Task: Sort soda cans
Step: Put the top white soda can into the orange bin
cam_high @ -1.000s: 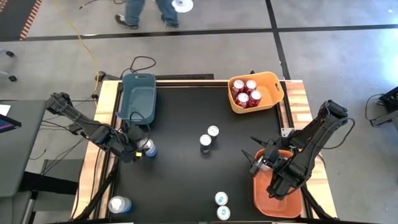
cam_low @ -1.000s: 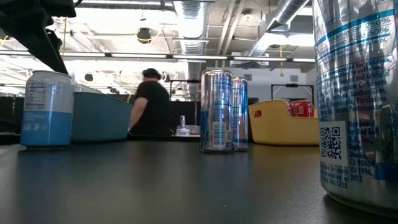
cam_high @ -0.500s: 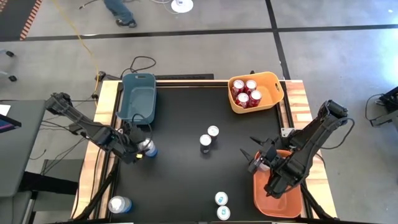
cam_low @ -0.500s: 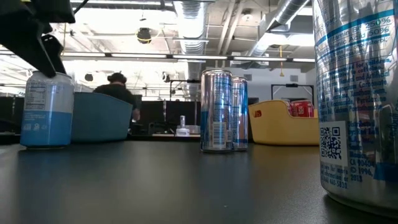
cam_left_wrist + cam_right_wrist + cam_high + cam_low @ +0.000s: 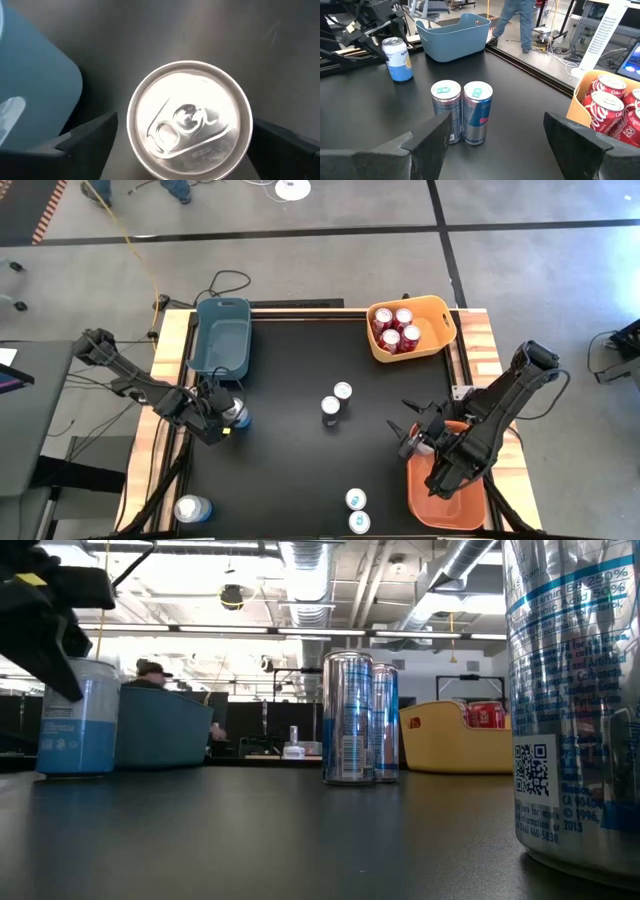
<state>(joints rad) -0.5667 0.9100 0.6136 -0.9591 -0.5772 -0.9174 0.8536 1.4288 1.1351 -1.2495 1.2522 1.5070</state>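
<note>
A: Step? Left gripper (image 5: 222,423) straddles blue can (image 5: 238,416), jaws wide, just beside blue bin (image 5: 222,340).
B: Next: close, lift, bin it. Right gripper (image 5: 418,438) waits open, far from it.

Two cans (image 5: 336,398) mid-table, touching; four cans (image 5: 396,328) in the far-right bin (image 5: 434,312) (another bin (image 5: 222,338) far-left).

The near can (image 5: 580,700) in the low view is cut off by the picture's right edge. The blue can's (image 5: 238,416) body hides partly under the left gripper (image 5: 222,417).
</note>
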